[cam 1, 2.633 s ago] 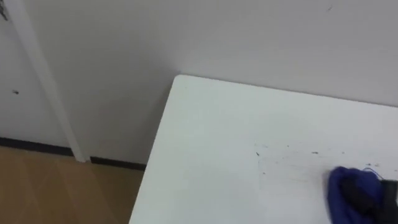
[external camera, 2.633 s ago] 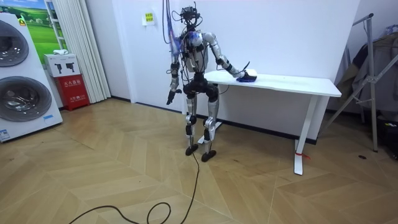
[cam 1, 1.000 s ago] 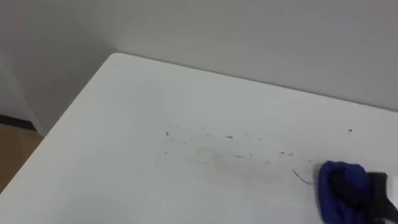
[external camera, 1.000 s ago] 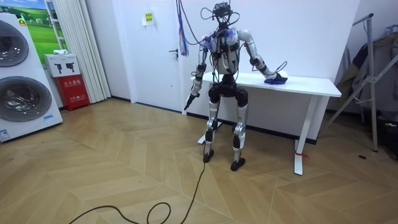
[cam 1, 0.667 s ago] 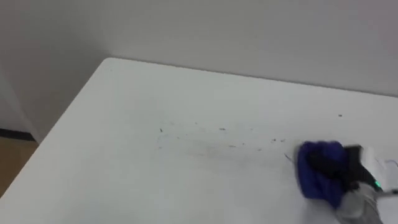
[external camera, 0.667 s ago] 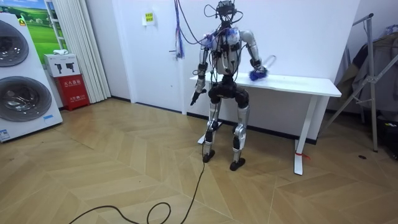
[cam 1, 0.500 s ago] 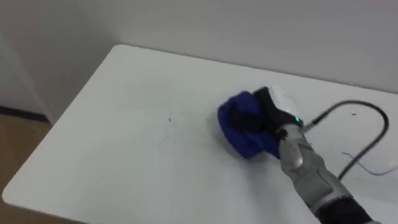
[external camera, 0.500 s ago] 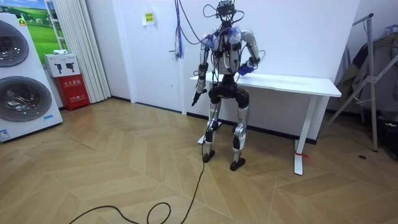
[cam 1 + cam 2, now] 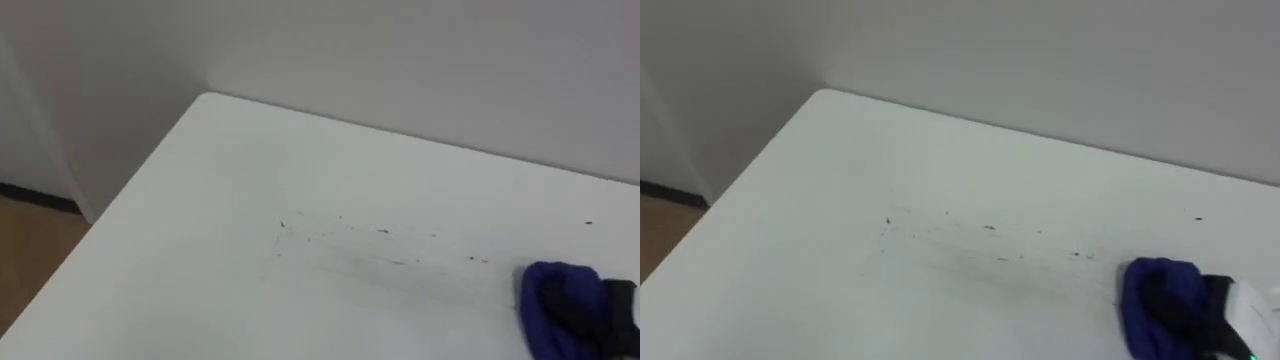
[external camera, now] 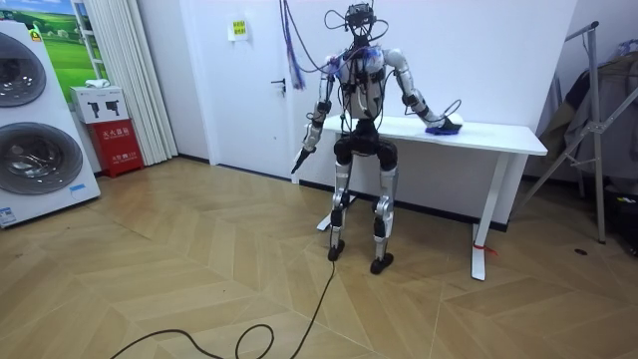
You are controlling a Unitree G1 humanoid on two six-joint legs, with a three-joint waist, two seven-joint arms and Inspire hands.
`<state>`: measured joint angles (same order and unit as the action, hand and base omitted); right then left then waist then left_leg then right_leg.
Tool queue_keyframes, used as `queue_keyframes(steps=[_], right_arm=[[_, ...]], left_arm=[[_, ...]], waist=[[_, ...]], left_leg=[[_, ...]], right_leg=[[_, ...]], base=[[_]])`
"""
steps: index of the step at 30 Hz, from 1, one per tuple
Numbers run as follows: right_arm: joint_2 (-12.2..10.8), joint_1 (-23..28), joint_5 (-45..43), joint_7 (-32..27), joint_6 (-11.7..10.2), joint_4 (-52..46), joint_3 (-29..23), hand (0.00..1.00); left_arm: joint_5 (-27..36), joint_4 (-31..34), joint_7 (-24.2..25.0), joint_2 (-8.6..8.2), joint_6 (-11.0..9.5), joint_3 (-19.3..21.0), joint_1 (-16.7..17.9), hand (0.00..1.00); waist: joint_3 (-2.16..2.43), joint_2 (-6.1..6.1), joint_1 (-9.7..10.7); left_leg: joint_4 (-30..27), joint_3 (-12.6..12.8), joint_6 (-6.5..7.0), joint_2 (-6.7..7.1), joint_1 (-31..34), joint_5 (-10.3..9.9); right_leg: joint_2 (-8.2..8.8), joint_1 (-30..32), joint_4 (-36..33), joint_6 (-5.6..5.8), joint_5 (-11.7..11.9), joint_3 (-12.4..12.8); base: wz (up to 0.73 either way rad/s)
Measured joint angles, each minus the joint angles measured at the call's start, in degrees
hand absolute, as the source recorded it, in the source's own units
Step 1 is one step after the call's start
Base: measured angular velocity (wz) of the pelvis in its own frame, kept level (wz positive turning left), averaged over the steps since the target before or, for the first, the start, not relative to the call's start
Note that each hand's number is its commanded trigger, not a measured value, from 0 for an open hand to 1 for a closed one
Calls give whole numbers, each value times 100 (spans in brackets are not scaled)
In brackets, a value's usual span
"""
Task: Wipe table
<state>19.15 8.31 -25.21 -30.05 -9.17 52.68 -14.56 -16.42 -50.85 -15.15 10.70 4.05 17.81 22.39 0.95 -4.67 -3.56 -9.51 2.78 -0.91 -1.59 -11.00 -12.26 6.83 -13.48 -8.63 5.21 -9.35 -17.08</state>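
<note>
Well in from the near edge of the white table (image 9: 190, 260) the right hand (image 9: 1238, 320) lies on the tabletop with its dark fingers (image 9: 612, 312) curled into a bunched blue cloth (image 9: 1152, 292), clamped on it; the cloth bulges out from the hand toward the robot's left and rests flat on the surface. Just beyond the cloth on that same side, a thin scatter of dark specks (image 9: 385, 232) runs in a loose line across the tabletop away from the hand, and one lone speck (image 9: 589, 223) sits a little farther back than the hand. Well off to the hand's left the table ends at a rounded corner (image 9: 208, 96), with a strip of wooden floor (image 9: 28, 250) below it. Behind the hand the table's far edge meets a plain pale wall (image 9: 420, 60). In the room view the robot stands upright on the floor at the end of the table on the room view's left, its right arm stretched out over the top to the cloth, while the left hand (image 10: 298, 162) hangs low at its side, clear of the table; whether its fingers are together or apart cannot be told. Far from both hands, two washing machines (image 10: 28, 130) and a small red box (image 10: 119, 144) stand at the room view's left.
</note>
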Motion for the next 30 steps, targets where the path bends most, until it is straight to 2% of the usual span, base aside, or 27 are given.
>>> queue_keyframes(steps=[4,7,8,9,10,11,12,13,14,15,17,19,21,22,23,24,26,28,30], right_arm=[[71,-5,76,-3,185,-4,-2,100],[5,-334,237,36,803,-276,366,100],[-65,-451,192,166,1126,-608,605,100],[-230,-532,-21,403,1412,-1148,1002,100],[-283,-600,-77,536,1515,-1435,1303,100],[-412,-813,-311,832,1690,-2025,1944,100],[-630,-1161,-638,1053,1691,-2428,2544,100],[-744,-1419,-773,1163,1640,-2475,2841,100],[-945,-1974,-1011,1407,1521,-2391,3232,100],[-1033,-2409,-1161,1603,1384,-2279,3420,100],[-1072,-2855,-1271,1822,1341,-2156,3538,100],[-1067,-2900,-1299,1881,1313,-2151,3516,100],[-1039,-2457,-1406,1825,1239,-1910,3311,100],[-1012,-2303,-1437,1775,1224,-1751,3272,100],[-998,-1866,-1148,1607,994,-1393,2984,100],[-960,-1388,-979,1138,620,-1497,2730,100],[-786,-1006,-851,660,326,-1455,2493,100],[-646,-638,-706,256,194,-1362,2037,100],[-425,-181,-350,-205,89,-1092,1297,100]], left_arm=[[3,22,-45,-20,-30,-270,-203,0],[130,-36,-166,-83,44,-706,-258,0],[130,-104,-192,-121,115,-856,-325,0],[124,-170,-192,-142,142,-1022,-397,0],[123,-209,-193,-141,157,-1117,-436,0],[115,-267,-180,-153,186,-1226,-503,0],[104,-300,-161,-172,203,-1285,-536,0],[87,-301,-157,-172,213,-1334,-575,0],[49,-287,-105,-180,227,-1423,-661,0],[50,-191,-42,-184,246,-1490,-646,0],[52,-171,-14,-177,319,-1490,-574,0],[57,-72,38,-176,480,-1417,-269,0],[56,29,85,-205,602,-1330,74,0],[55,29,88,-203,608,-1333,116,0],[46,24,94,-192,605,-1334,145,0],[49,24,103,-199,586,-1319,206,0],[58,25,99,-196,506,-1164,284,0],[49,22,76,-185,433,-939,292,0],[46,42,40,-181,278,-642,209,0]], waist=[[14,33,9],[16,111,-190],[8,132,-305],[-2,151,-449],[-8,160,-519],[-14,160,-639],[-39,150,-761],[-76,143,-815],[-133,128,-927],[-144,111,-1117],[-142,90,-1366],[-145,43,-1408],[-151,38,-1316],[-154,43,-1242],[-153,43,-1099],[-144,56,-934],[-130,86,-788],[-122,99,-605],[-87,85,-291]], left_leg=[[-85,60,-41,-21,-26,-64],[-101,185,-50,-73,-41,-54],[-103,185,-52,-83,-19,-50],[-106,150,-51,-91,33,-50],[-106,107,-49,-91,58,-48],[-102,-5,-50,-93,112,-42],[-102,-139,-58,-97,164,-28],[-102,-194,-72,-101,173,-14],[-99,-296,-97,-106,208,11],[-99,-409,-87,-94,265,36],[-41,-541,-65,-73,288,65],[-29,-716,-49,-25,302,78],[-52,-845,-37,31,262,83],[-66,-849,-32,43,252,86],[-74,-845,-8,87,235,101],[-62,-729,18,150,206,117],[-28,-487,22,185,86,119],[3,-360,22,192,14,119],[2,-253,25,215,-2,117]], right_leg=[[-16,-20,-14,-23,12,18],[-87,109,-123,-115,74,243],[-127,209,-144,-171,110,321],[-180,357,-198,-221,142,387],[-213,423,-222,-249,160,427],[-272,533,-227,-309,198,440],[-328,589,-208,-348,218,450],[-348,591,-203,-369,219,445],[-371,594,-196,-391,193,426],[-366,604,-170,-384,157,348],[-345,551,-78,-363,130,194],[-313,447,23,-323,99,14],[-261,280,56,-295,82,-166],[-245,215,57,-294,82,-216],[-199,110,73,-272,68,-244],[-125,43,85,-189,16,-142],[-72,-23,91,-117,-29,21],[-56,-44,93,-116,-29,48],[-18,-45,73,-113,-31,57]], base=[[-21],[-47],[-67],[-69],[-63],[-45],[-26],[11],[44],[54],[56],[53],[62],[87],[83],[60],[-19],[-34],[-14]])
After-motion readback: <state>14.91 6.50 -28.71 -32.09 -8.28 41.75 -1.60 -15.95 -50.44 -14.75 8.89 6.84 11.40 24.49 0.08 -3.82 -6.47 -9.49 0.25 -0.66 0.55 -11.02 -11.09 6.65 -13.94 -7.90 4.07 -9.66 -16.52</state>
